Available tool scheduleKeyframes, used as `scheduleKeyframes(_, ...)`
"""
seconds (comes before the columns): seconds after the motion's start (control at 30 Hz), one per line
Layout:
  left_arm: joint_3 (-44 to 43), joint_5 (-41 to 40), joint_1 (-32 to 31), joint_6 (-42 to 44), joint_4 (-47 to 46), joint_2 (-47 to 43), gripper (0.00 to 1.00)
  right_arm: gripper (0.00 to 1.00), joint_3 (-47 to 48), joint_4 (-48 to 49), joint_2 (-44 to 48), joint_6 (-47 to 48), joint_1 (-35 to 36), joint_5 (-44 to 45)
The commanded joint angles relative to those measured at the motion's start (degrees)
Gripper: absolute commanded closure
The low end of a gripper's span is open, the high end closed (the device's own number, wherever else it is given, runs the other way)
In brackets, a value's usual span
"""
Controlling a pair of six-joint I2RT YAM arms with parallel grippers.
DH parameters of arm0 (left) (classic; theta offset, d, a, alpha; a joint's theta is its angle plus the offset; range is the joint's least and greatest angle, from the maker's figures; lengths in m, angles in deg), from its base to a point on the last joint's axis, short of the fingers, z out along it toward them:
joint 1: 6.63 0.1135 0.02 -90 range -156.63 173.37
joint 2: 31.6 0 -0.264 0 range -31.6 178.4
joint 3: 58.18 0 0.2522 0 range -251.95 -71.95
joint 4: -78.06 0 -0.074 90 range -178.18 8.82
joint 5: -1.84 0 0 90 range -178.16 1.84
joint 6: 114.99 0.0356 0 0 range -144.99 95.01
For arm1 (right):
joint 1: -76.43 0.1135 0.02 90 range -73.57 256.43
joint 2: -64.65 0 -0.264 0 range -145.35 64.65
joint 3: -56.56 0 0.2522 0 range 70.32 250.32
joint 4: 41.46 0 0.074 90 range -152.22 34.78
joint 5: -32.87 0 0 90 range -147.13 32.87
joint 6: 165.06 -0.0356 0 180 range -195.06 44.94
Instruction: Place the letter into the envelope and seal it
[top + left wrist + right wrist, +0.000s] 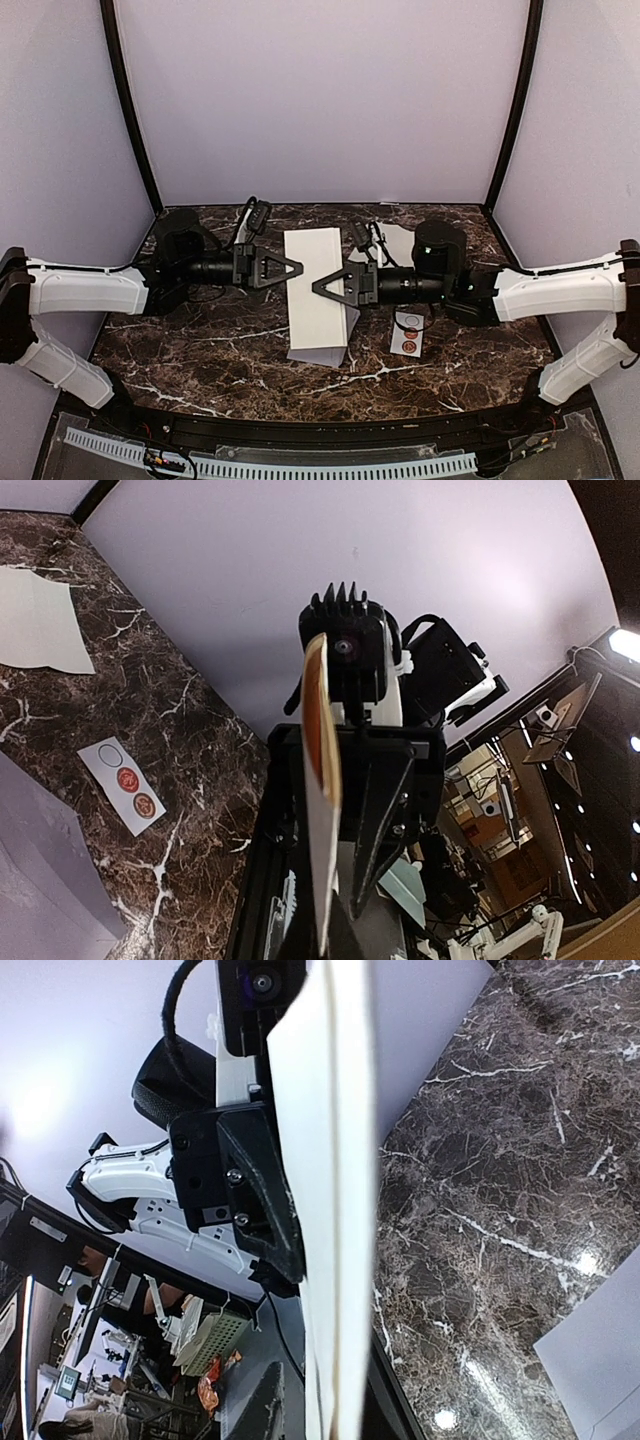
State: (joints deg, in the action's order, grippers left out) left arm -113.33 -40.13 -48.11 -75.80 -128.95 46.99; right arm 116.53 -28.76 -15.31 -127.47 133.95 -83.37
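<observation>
The flat grey-lavender paper envelope [318,357] lies on the dark marble desk [200,340] near the middle. From the overhead camera most of it is hidden under the white folded paper letter [320,280], and only a strip shows on the side toward the near edge. The letter hangs level above the desk between the two arms. The left gripper [298,268] has its jaws clenched on the letter's left edge. The right gripper [318,285] meets the right edge, but I cannot tell whether those jaws grip or have let go. A small white sticker strip [408,333] lies just right of the envelope, and a pale loose sheet [398,240] sits toward the far edge, right of centre.

From the left wrist the letter [322,810] is seen edge-on, running straight to the opposite arm. Beside it on the desk are the sticker strip [125,785], with two red round seals and one blank circle, and a corner of the envelope [40,890].

From the right wrist the letter [335,1210] shows two layers edge-on. The envelope [600,1360] lies flat below, apart from it.

I judge the task to be at an early stage. The letter is lifted but not inserted, and insertion, closing the flap and sealing all remain.
</observation>
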Motion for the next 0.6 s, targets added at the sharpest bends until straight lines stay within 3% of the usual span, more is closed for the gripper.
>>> scheduleKeyframes(0.0, 1.32, -0.60, -0.27, -2.21, -6.15, -0.10, 1.00, 0.86, 0.10, 6.03, -0.81, -1.32, 0.90, -0.47)
scheduleKeyframes(0.07, 1.56, -0.72, -0.27, -2.08, -6.04, 0.05, 1.00, 0.97, -0.05, 6.03, -0.52, -1.39, 0.87, 0.43)
scheduleKeyframes(0.13, 1.72, -1.29, -0.21, -1.06, -4.28, -0.04, 0.99, 1.00, -0.31, 3.68, 0.44, -1.60, 0.87, 3.63)
scheduleKeyframes(0.33, 1.63, -10.57, 0.68, 4.96, 10.39, -1.03, 0.50, 1.00, 0.91, -12.53, 3.07, -3.34, 0.61, 17.04)
scheduleKeyframes(0.4, 1.99, -13.05, 1.18, 5.40, 13.64, -0.27, 0.44, 1.00, 2.48, -19.59, 2.05, -4.60, 0.38, 19.76)
scheduleKeyframes(0.57, 1.56, -17.26, 1.48, 6.65, 19.35, 4.43, 0.41, 1.00, 5.85, -28.14, -1.75, -6.73, -0.19, 21.92)
